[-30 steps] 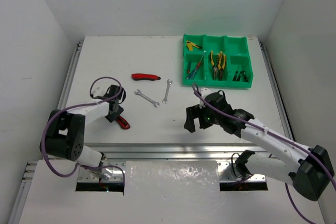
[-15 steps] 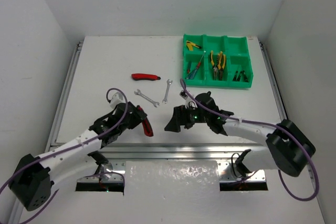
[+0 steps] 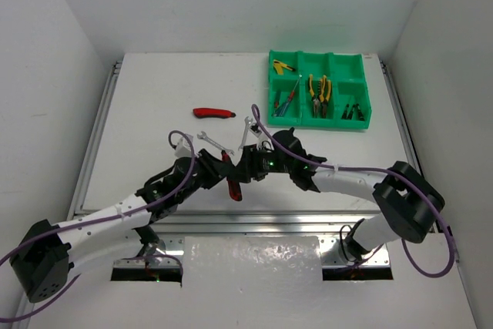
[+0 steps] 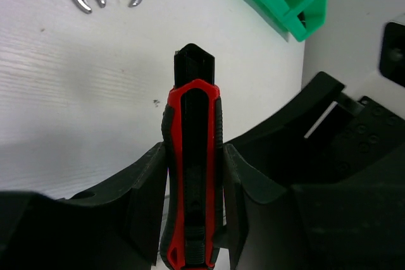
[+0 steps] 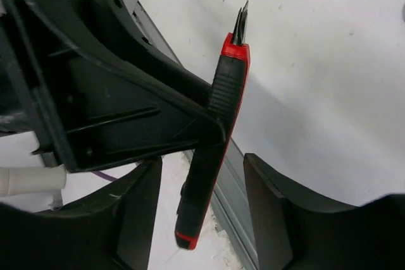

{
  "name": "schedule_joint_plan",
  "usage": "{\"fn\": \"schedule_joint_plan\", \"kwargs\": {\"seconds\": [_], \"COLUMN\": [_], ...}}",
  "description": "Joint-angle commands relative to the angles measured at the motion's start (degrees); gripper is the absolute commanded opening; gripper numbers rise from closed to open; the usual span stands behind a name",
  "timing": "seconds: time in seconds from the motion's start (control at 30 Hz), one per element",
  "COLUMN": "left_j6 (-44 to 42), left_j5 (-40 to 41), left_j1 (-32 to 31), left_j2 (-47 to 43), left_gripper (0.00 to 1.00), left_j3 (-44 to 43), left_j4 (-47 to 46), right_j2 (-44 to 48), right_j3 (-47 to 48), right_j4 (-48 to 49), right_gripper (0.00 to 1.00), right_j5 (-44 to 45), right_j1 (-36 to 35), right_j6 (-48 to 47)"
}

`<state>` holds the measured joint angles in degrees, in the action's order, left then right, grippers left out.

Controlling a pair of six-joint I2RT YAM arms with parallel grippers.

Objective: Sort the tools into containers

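- My left claw (image 4: 193, 178) is clamped hard on the red-and-black utility knife (image 4: 192, 150). Its fingers (image 4: 147, 194) press the handle from both sides, and the black nose points away from the wrist.
- From above, that knife hangs over the near middle of the white table (image 3: 154, 98), tilted, with its red butt end lowest.
- My right claw (image 5: 201, 210) is half open and closing. Its fingers (image 5: 140, 219) stand on either side of the knife's butt end with a gap on each side, touching nothing.
- The two claws sit nose to nose, just beside each other.
- Two silver wrenches (image 3: 216, 145) lie flat just beyond them, and a second red knife (image 3: 213, 112) lies farther back to the left.
- The green tray (image 3: 358, 125) sits at the far right, well apart, with yellow-handled pliers (image 3: 318, 87) in its near middle compartment and screwdrivers (image 3: 286, 102) in the one to their left.
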<state>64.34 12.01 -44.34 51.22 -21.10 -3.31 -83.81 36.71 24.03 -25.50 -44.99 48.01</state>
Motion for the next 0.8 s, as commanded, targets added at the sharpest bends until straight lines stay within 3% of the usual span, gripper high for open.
{"fn": "schedule_joint_plan", "kwargs": {"seconds": [0.0,0.17,0.2,0.27,0.3,0.33,0.4,0.5,0.57,0.67,0.77], "left_j6": [0.4,-0.8,-1.1,-1.5,-2.3,-2.5,-3.2,-6.1,-7.7,-11.8,-18.6], "left_j5": [-0.1,0.2,0.1,-0.1,0.4,1.3,6.2,14.9,19.2,24.4,23.5], "left_j1": [-1.0,-1.2,-1.1,-1.1,-1.2,-1.1,-1.2,-1.1,-1.0,-1.1,-1.0], "left_j2": [-1.0,-1.0,-1.0,-1.1,-1.2,-1.4,-1.7,-3.9,-5.1,-8.1,-10.4], "left_gripper": [0.0,0.0,0.0,0.08,0.34,0.54,0.85,0.94,0.97,0.97,0.97], "left_j3": [0.0,-0.9,-1.0,-1.3,-1.7,-3.3,-6.5,-14.7,-21.6,-28.8,-33.7], "left_j4": [-7.1,-7.3,-7.3,-7.4,-6.5,-4.7,6.2,22.6,34.3,43.9,47.9], "right_j2": [-1.8,-3.3,-3.6,-3.4,-2.9,-2.3,-1.2,0.2,-0.6,-4.9,-13.2], "right_j3": [2.6,3.7,3.9,4.5,4.9,5.6,6.9,11.3,15.5,23.6,36.5], "right_j4": [1.8,1.4,1.5,1.1,-0.5,-1.6,-7.7,-17.7,-23.6,-30.9,-36.8], "right_gripper": [0.54,0.42,0.38,0.2,0.07,0.0,0.0,0.0,0.0,0.0,0.0], "right_j5": [1.1,0.4,0.2,0.3,0.5,2.1,4.7,8.6,9.2,14.5,17.9], "right_j1": [-0.9,-1.9,-1.9,-1.9,-1.9,-1.6,-0.5,5.2,12.9,21.9,28.0], "right_j6": [0.6,0.4,0.2,-0.7,-1.9,-3.0,-7.0,-11.7,-12.9,-16.4,-21.0]}}
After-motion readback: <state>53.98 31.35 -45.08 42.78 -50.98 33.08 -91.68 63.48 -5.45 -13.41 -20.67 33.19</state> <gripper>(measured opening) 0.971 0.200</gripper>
